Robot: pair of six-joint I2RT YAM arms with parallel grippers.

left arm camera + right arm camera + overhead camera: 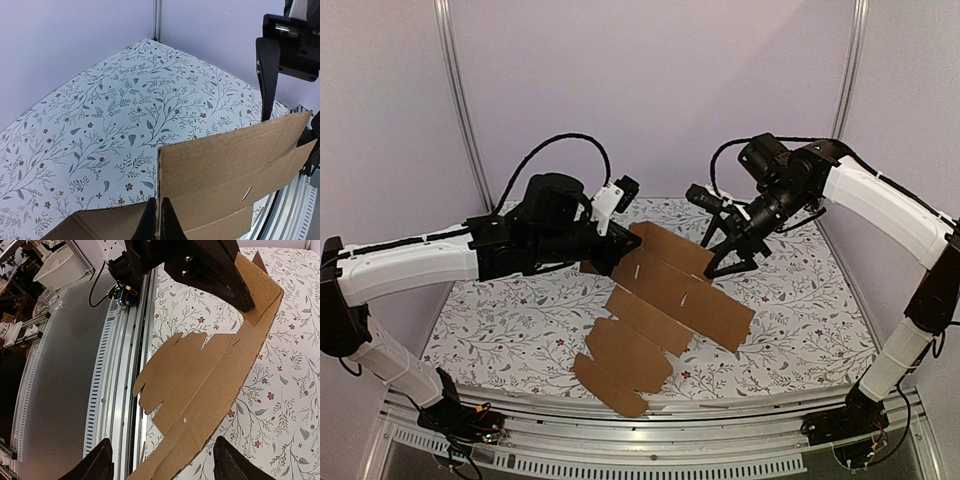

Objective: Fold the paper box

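The paper box (670, 300) is a brown die-cut cardboard sheet, held up at a tilt above the floral table. My left gripper (616, 250) is shut on its far left edge, and one panel (225, 170) stands upright there; the black fingertips (171, 222) pinch the cardboard's edge. My right gripper (732, 262) hangs open just over the sheet's far right side. In the right wrist view its fingertips (100, 462) stand wide apart above the cardboard (210, 380), touching nothing. The left gripper (235, 285) shows at the top of that view, on the raised panel.
A slotted aluminium rail (650, 435) runs along the table's near edge, with the arm bases at both ends. Pale walls and two upright posts (460, 110) close in the back and sides. A white dish (60, 265) sits off the table beyond the rail.
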